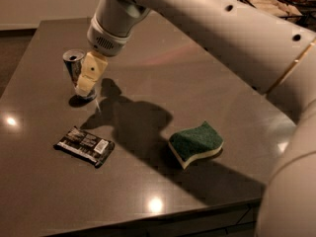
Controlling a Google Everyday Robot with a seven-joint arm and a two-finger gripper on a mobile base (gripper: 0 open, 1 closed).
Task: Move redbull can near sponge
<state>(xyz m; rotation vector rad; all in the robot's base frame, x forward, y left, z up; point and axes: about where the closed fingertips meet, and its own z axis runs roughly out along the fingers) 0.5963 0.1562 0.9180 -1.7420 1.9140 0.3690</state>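
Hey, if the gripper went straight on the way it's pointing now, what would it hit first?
The gripper points down, close beside the can. Going straight on, it would probably meet the can's lower side, or the table right by its base. Depth is unclear from this view.

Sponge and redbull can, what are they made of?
The sponge looks like pale yellow foam under a matte dark green scouring layer. The redbull can is probably thin metal: shiny silver top, printed blue sides. The hand hangs just in front of the can.
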